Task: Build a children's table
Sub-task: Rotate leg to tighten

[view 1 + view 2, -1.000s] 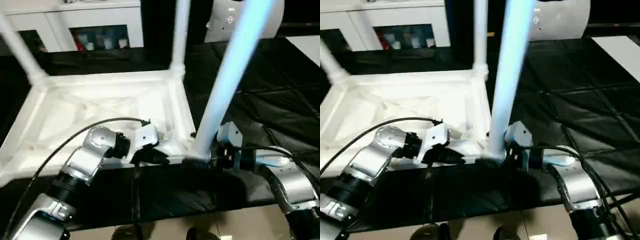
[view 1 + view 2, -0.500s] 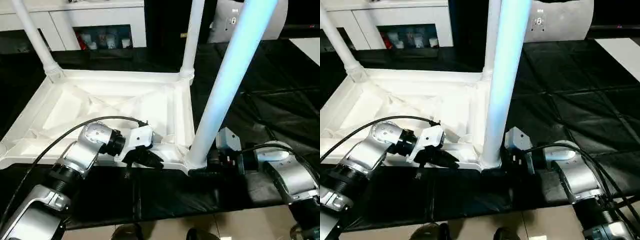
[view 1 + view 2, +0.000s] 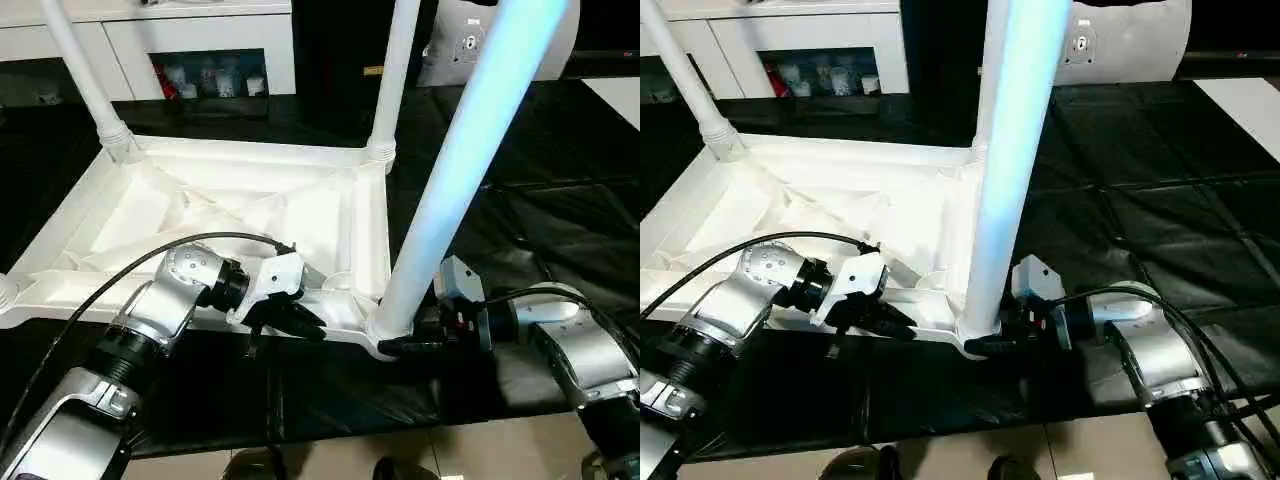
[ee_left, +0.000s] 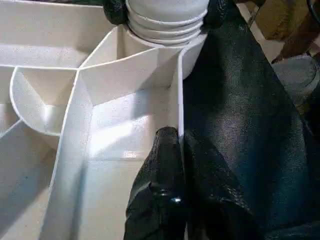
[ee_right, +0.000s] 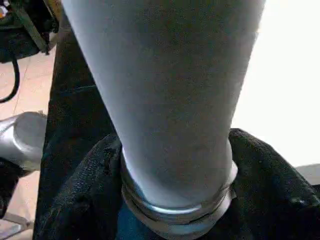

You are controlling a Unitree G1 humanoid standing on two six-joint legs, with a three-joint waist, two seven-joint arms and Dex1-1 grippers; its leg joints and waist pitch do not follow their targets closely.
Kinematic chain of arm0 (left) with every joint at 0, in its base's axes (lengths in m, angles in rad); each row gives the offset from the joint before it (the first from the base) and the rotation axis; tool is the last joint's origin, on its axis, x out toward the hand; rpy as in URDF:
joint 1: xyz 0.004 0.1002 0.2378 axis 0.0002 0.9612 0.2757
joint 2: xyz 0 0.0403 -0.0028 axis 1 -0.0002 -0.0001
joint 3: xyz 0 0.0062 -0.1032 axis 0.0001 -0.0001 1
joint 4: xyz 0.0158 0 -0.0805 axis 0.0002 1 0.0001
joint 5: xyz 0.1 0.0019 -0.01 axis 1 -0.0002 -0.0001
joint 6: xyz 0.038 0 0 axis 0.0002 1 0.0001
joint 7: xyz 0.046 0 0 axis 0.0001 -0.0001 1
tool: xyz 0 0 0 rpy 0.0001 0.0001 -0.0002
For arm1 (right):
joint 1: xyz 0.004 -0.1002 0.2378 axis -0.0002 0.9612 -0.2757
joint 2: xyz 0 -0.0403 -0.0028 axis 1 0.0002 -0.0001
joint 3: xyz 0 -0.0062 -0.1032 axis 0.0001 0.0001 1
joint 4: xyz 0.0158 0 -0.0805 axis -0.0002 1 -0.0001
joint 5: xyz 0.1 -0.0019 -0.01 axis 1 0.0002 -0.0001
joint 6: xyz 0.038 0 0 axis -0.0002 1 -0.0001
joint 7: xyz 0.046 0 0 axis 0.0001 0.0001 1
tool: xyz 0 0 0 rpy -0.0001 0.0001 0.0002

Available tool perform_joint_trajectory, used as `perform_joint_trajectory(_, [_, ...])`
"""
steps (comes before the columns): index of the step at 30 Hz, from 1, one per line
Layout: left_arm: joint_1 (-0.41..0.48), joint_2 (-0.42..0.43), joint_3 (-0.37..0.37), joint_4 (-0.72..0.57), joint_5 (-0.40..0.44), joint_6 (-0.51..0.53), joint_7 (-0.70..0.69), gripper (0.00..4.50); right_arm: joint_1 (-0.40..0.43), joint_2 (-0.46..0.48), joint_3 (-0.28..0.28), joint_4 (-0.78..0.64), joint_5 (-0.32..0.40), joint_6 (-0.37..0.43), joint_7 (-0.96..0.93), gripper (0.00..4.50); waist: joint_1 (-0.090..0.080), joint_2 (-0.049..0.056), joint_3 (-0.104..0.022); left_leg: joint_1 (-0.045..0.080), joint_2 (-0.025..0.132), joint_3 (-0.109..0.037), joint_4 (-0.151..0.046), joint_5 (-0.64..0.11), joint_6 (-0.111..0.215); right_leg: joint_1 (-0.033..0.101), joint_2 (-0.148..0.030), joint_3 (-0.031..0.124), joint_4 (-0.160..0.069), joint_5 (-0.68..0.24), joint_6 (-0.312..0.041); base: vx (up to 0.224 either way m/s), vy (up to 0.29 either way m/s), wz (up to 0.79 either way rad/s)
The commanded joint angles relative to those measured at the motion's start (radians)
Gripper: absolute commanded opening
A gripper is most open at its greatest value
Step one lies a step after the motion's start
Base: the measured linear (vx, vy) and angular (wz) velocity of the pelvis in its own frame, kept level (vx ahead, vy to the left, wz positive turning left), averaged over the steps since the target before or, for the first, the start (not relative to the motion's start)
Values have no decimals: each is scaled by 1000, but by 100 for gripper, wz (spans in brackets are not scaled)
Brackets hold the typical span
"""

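Three legs stand in the upturned tabletop [image 3: 215, 205] on the black mat. Left gripper [image 4: 172, 145] pinches the near rim wall; right gripper [image 5: 175, 200] clasps the near leg [image 3: 455, 180] at its socket. Light, stiff, smooth plastic: hold legs low.

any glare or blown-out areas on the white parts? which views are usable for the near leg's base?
Left eye view: the near leg carries a bluish sheen, and the tabletop ribs stay readable. Left wrist view: a bright patch on the tabletop wall, with the threaded base of the leg clear. Right wrist view: the background beside the leg is blown out white, but the base ring between the right end effector fingers is legible.
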Motion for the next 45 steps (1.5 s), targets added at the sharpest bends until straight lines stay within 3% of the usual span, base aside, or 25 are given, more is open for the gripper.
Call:
perform_joint_trajectory(1, [7,-33,7,-17,3,39,77,0,47,30,29,-68,33,70,-28,275,-1,-10,-66,27,73,-29,-69,-220,78,39,-70,50,-57,-249,-262,0,0,0])
perform_joint_trajectory(3, [18,-59,15,-37,14,77,143,0,79,75,30,-103,26,90,-104,275,-2,-10,-64,28,73,-30,-73,-250,63,37,-70,51,-62,-289,-251,0,0,0])
perform_joint_trajectory(5, [27,-95,27,-56,18,140,217,0,91,143,24,-99,-11,87,-228,275,-6,-9,-57,30,69,-34,-80,-316,32,34,-74,50,-75,-401,-223,0,0,0])
perform_joint_trajectory(7, [31,-149,43,-81,21,204,307,0,88,237,1,-78,-45,112,-392,274,-21,-9,-50,38,64,-45,-85,-407,-18,28,-78,45,-93,-565,-167,-28,2,-3])
perform_joint_trajectory(8, [31,-149,43,-81,21,204,307,0,88,237,1,-78,-45,112,-392,274,-31,-11,-45,41,62,-50,-87,-447,-31,26,-79,41,-101,-630,-140,-55,18,-10])
perform_joint_trajectory(9, [29,-177,50,-91,26,237,358,0,82,284,-11,-70,-56,133,-469,274,-35,-13,-44,38,60,-55,-88,-462,-33,30,-79,37,-104,-661,-120,-55,18,-10])
perform_joint_trajectory(11, [26,-207,60,-97,35,266,413,0,77,326,-19,-67,-71,151,-538,274,-49,-9,-42,42,60,-59,-91,-504,-46,22,-78,35,-112,-699,-95,0,0,0])
perform_joint_trajectory(13, [-2,-336,114,-94,62,363,640,0,39,484,-47,-46,-122,223,-786,274,-62,-6,-41,49,55,-61,-89,-524,-48,16,-76,31,-122,-714,-82,0,0,0])
perform_joint_trajectory(15, [-2,-336,114,-94,62,363,640,0,39,484,-47,-46,-122,223,-786,274,-71,-5,-43,51,53,-69,-89,-550,-56,21,-75,16,-128,-722,-66,0,0,0])
perform_joint_trajectory(16, [-8,-361,126,-90,66,367,683,0,29,510,-50,-36,-139,229,-833,274,-73,-3,-45,53,51,-69,-90,-559,-47,22,-74,16,-133,-711,-51,0,0,0])
perform_joint_trajectory(18, [-9,-404,136,-107,72,384,734,0,19,556,-57,-26,-149,227,-893,274,-78,-3,-45,55,51,-67,-95,-567,-42,21,-71,16,-136,-680,-53,0,0,0])
perform_joint_trajectory(20, [-5,-415,133,-121,72,391,735,0,20,566,-54,-27,-151,209,-898,330,-78,-3,-49,52,51,-67,-97,-546,-32,25,-74,19,-138,-653,-58,0,0,0])
perform_joint_trajectory(24, [16,-401,100,-164,86,405,703,0,36,574,-62,-43,-157,171,-908,368,-75,0,-56,40,56,-62,-105,-494,-19,29,-73,34,-122,-523,-97,0,0,0])
perform_joint_trajectory(25, [34,-362,75,-187,96,394,655,0,51,548,-68,-57,-162,145,-888,390,-74,3,-58,35,58,-60,-106,-473,-16,33,-72,38,-116,-474,-112,0,0,0])
perform_joint_trajectory(26, [44,-333,63,-199,98,386,620,0,62,521,-72,-68,-161,123,-863,396,-70,0,-67,29,59,-58,-104,-427,-5,40,-73,42,-106,-400,-128,0,0,0])
perform_joint_trajectory(28, [58,-283,56,-208,90,369,563,0,76,463,-80,-89,-150,87,-807,415,-67,-1,-72,23,58,-49,-97,-335,23,44,-71,46,-92,-271,-164,26,-5,-2])
perform_joint_trajectory(32, [76,-209,39,-208,94,280,475,0,92,369,-99,-116,-124,23,-689,442,-61,-7,-77,25,53,-35,-77,-269,80,43,-74,50,-88,-256,-203,57,-39,2])
perform_joint_trajectory(35, [88,-171,34,-210,85,249,420,0,101,288,-105,-139,-90,-21,-560,447,-57,-6,-77,20,52,-33,-72,-219,98,44,-71,49,-82,-221,-219,52,-62,3])
perform_joint_trajectory(36, [88,-169,33,-210,85,248,417,0,101,286,-106,-140,-89,-22,-556,447,-50,-8,-84,16,52,-32,-63,-166,114,51,-68,48,-65,-155,-235,46,-61,1])
perform_joint_trajectory(37, [94,-126,17,-209,81,214,353,0,100,220,-115,-153,-56,-36,-447,447,-45,-1,-85,17,53,-30,-59,-133,128,48,-65,48,-59,-102,-253,33,-51,0])
perform_joint_trajectory(39, [94,-92,3,-199,80,179,304,0,94,165,-114,-155,-35,-33,-357,447,-39,-5,-85,14,54,-28,-53,-122,146,49,-61,47,-50,-57,-269,0,0,0])
perform_joint_trajectory(41, [92,-74,-3,-195,73,162,270,0,90,134,-105,-152,-29,-30,-305,447,-37,-3,-80,13,55,-30,-55,-148,148,48,-61,44,-51,-92,-272,0,0,0])
perform_joint_trajectory(43, [86,-40,-17,-190,50,128,188,0,76,72,-82,-132,-21,-37,-204,447,-33,-5,-73,22,60,-29,-60,-211,117,42,-60,43,-65,-221,-254,0,0,0])
perform_joint_trajectory(44, [86,-40,-17,-190,50,128,188,0,76,72,-82,-132,-21,-37,-204,447,-30,-4,-73,24,61,-31,-61,-218,106,44,-61,43,-65,-244,-249,0,0,0])
perform_joint_trajectory(45, [83,-30,-22,-187,45,120,163,0,65,58,-73,-116,-21,-45,-181,447,-27,0,-70,28,65,-30,-65,-242,89,38,-59,44,-69,-279,-241,0,0,0])
